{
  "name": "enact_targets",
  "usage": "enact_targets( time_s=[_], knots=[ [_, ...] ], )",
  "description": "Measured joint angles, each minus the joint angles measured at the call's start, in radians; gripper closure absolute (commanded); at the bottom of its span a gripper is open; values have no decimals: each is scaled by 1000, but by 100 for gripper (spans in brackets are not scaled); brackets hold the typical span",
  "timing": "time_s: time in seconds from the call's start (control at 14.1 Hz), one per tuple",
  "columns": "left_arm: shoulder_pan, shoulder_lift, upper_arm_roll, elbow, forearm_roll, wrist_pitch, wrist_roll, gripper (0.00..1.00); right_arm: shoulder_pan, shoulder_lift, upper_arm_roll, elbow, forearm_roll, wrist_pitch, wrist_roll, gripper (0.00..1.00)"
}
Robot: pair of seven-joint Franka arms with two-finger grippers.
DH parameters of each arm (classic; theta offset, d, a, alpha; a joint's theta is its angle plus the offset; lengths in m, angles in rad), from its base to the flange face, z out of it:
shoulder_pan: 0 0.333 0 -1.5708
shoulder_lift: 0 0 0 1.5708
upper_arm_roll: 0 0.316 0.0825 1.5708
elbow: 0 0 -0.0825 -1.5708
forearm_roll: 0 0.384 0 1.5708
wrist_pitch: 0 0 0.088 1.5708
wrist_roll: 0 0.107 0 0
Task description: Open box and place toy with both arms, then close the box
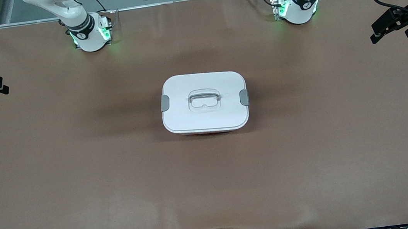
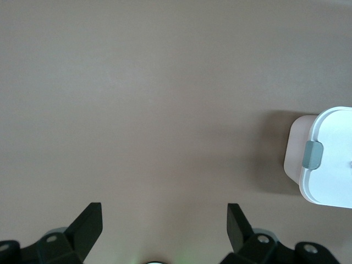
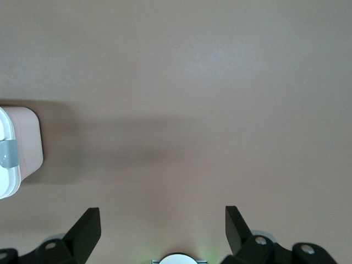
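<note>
Closed box mid-tabletop, both arms parked wide

Brown cloth-covered tabletop [image 1: 81, 191] bare toward the front camera; at its middle sits the white rounded-rectangle plastic box [image 1: 204, 102], lid on, grey side clips [image 1: 165, 103] down, recessed clear handle [image 1: 204, 101] flat. No toy in view. Scene fits either box awaiting opening or shut again with toy inside; cannot tell which. Left pincer [image 2: 165, 225] over the tabletop at the left arm's end, fingers wide, holding nothing; right pincer [image 3: 163, 225] likewise at the right arm's end. Both arms wait
</note>
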Motion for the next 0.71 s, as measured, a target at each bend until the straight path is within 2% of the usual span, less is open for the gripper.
enact_targets(
  time_s=[0.71],
  knots=[
    [4, 0, 3, 13, 0, -8, -2, 0, 0, 0, 0, 0, 0, 0, 0, 0]
  ],
)
